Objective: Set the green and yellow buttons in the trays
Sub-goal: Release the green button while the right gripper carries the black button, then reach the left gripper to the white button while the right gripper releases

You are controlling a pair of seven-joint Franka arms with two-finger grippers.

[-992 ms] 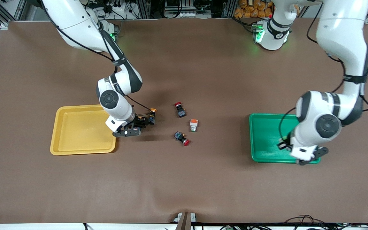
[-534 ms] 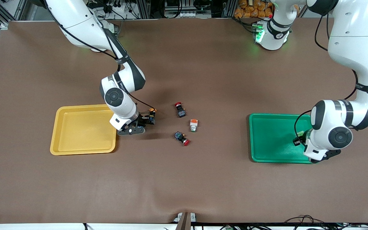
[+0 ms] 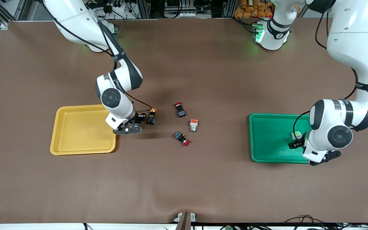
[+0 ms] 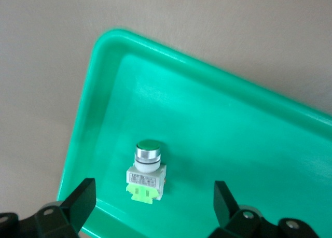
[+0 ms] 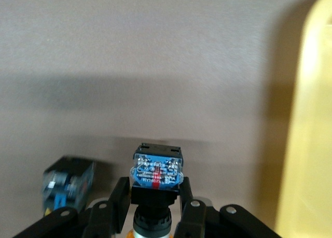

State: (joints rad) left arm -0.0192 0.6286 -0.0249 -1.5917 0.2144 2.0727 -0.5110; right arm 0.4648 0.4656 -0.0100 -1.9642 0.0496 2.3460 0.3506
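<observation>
The right gripper's fingers [image 5: 120, 203] are pinched on a small black-bodied push-button switch with a blue terminal end [image 5: 155, 171]; its cap end sits between the pads, hidden. The right gripper [image 3: 137, 120] holds it just off the yellow tray's rim, toward the middle of the table. Just beside it, a second black-bodied button with a round yellow-orange cap [image 3: 151, 116] stands on the brown table mat [image 3: 184, 179]; the right wrist view shows it blurred [image 5: 67, 182] next to the held one.

The shallow yellow plastic tray with rounded corners [image 3: 62, 148] lies at the right arm's end of the table.

Near the table's middle are three more switches: a black-bodied button with a round red cap [image 3: 180, 109], a square white-bodied button with a green cap and an orange terminal end nearer the front camera, and another black-bodied red-capped button [image 3: 182, 138] nearer still.

At the left arm's end lies the shallow green plastic tray [image 3: 260, 156]. In it rests a white-bodied button with a light green cap [image 4: 146, 169], lying free. The left gripper [image 4: 155, 207] hangs over it with its black fingers [image 4: 80, 201] spread wide to either side, touching nothing.
</observation>
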